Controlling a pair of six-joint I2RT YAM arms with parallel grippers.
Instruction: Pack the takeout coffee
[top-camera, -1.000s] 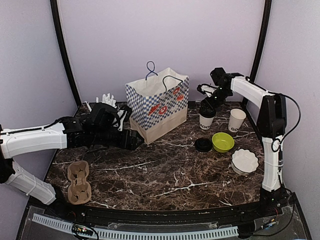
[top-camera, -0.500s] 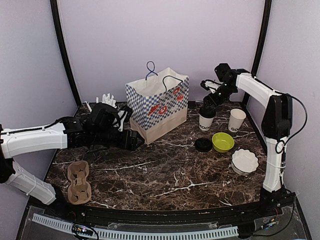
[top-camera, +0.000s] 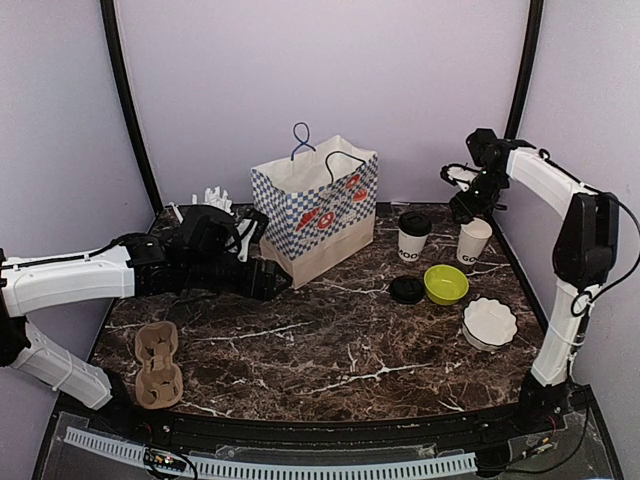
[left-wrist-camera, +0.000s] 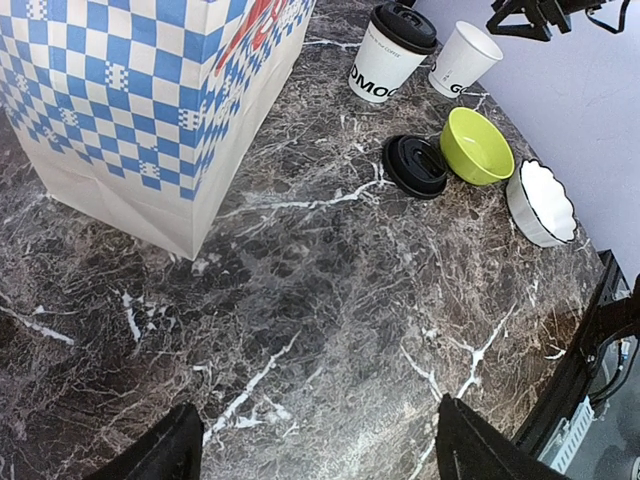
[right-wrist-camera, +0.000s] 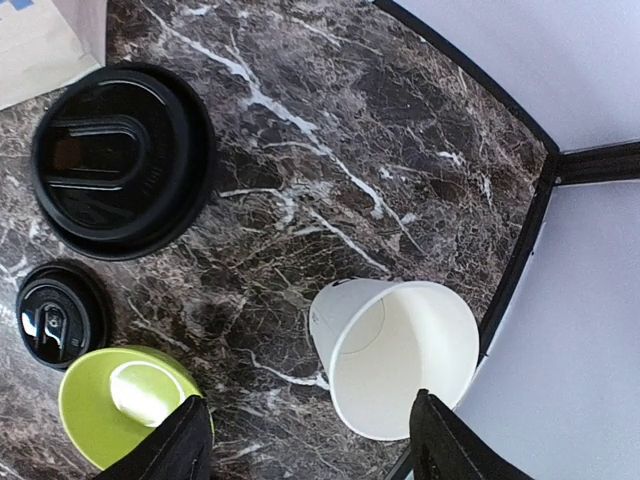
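One white takeout cup with a black lid (top-camera: 413, 237) stands right of the bag; it also shows in the left wrist view (left-wrist-camera: 392, 55) and the right wrist view (right-wrist-camera: 120, 160). A second white cup (top-camera: 474, 240) stands open, with no lid, near the right wall (right-wrist-camera: 400, 370). A loose black lid (top-camera: 406, 289) lies on the table in front of them (right-wrist-camera: 55, 315). My right gripper (top-camera: 467, 203) is open and empty above the open cup (right-wrist-camera: 308, 425). My left gripper (top-camera: 270, 283) is open and empty, well above the table by the bag's front corner (left-wrist-camera: 318, 430).
A blue-checked paper bag (top-camera: 315, 208) stands open at the back middle. A lime-green bowl (top-camera: 446, 284) and a white scalloped bowl (top-camera: 490, 322) sit at the right. A cardboard cup carrier (top-camera: 157, 363) lies front left. White straws (top-camera: 215, 198) stand at the back left.
My right gripper has left the top of the lidded cup and swung right and up, over the open cup. The left arm has not moved.
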